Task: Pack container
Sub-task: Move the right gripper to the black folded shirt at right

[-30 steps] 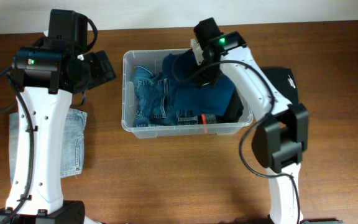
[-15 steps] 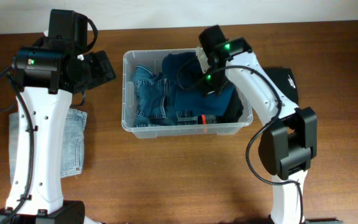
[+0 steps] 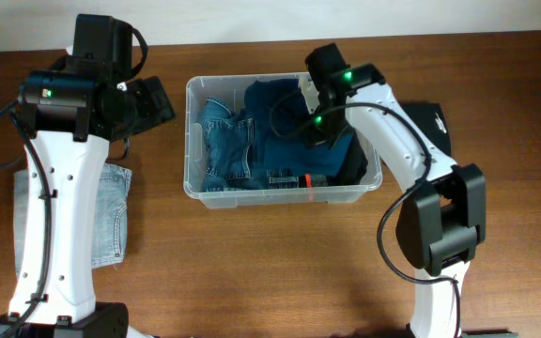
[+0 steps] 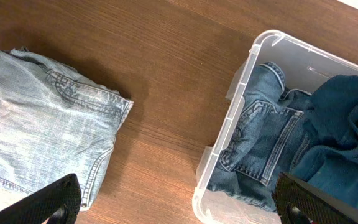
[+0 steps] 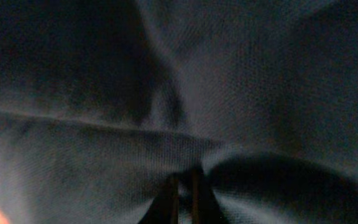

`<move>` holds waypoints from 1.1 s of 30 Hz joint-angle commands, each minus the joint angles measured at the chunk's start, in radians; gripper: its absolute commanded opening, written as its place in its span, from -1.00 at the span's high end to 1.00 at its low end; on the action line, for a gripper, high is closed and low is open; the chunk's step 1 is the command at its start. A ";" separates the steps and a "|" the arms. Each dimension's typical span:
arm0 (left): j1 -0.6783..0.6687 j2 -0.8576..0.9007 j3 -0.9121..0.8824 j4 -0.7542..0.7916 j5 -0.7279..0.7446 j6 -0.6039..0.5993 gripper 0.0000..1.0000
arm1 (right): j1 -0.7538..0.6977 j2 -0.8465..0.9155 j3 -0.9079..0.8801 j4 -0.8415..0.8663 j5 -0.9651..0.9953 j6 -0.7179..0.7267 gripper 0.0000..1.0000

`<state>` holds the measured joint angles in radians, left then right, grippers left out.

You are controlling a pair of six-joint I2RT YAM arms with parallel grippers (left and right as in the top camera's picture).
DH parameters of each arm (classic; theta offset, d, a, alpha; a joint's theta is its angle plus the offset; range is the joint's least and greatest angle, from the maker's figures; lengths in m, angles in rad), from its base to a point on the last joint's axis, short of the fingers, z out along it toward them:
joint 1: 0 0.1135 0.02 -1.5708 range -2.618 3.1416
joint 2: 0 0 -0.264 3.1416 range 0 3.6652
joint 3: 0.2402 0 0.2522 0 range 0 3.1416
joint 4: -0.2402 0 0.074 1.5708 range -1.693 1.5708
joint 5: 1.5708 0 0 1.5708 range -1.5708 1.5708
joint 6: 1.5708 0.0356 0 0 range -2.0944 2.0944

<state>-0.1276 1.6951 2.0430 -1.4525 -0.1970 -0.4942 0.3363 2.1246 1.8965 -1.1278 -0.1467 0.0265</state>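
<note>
The clear plastic container (image 3: 192, 141) stands at the table's middle, holding folded blue jeans (image 3: 228, 145) at left and a dark blue garment (image 3: 285, 131) at right. My right gripper (image 3: 319, 127) is down inside the container. In the right wrist view its fingers (image 5: 184, 193) are close together, pinching the dark blue cloth (image 5: 241, 81), which fills the frame. My left gripper (image 3: 153, 101) is open and empty, hovering left of the container. In the left wrist view it (image 4: 179, 205) spans the bare wood between the light jeans (image 4: 42, 118) and the container's rim (image 4: 229, 124).
Folded light-wash jeans (image 3: 111, 211) lie on the table at the left. A black garment (image 3: 435, 127) lies right of the container. A dark piece (image 3: 355, 164) and a red-orange mark (image 3: 306, 180) show at the container's front right.
My right gripper has shifted a little toward the container's front over the dark blue garment. The left arm has not moved.
</note>
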 commanded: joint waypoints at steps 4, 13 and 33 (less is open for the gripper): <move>0.004 0.004 -0.002 0.000 -0.001 0.010 -0.98 | -0.039 -0.149 0.218 -0.124 0.004 0.009 0.92; 0.004 0.004 -0.002 0.000 -0.001 0.010 -0.98 | -0.313 -0.250 0.235 -0.217 0.000 0.116 0.35; 0.004 0.004 -0.002 0.000 -0.001 0.010 -0.98 | -0.678 -0.194 -0.254 0.101 -0.224 0.271 -0.96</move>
<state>-0.1276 1.6951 2.0430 -1.4525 -0.1974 -0.4942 -0.3058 1.9255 1.7237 -1.0698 -0.3130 0.2760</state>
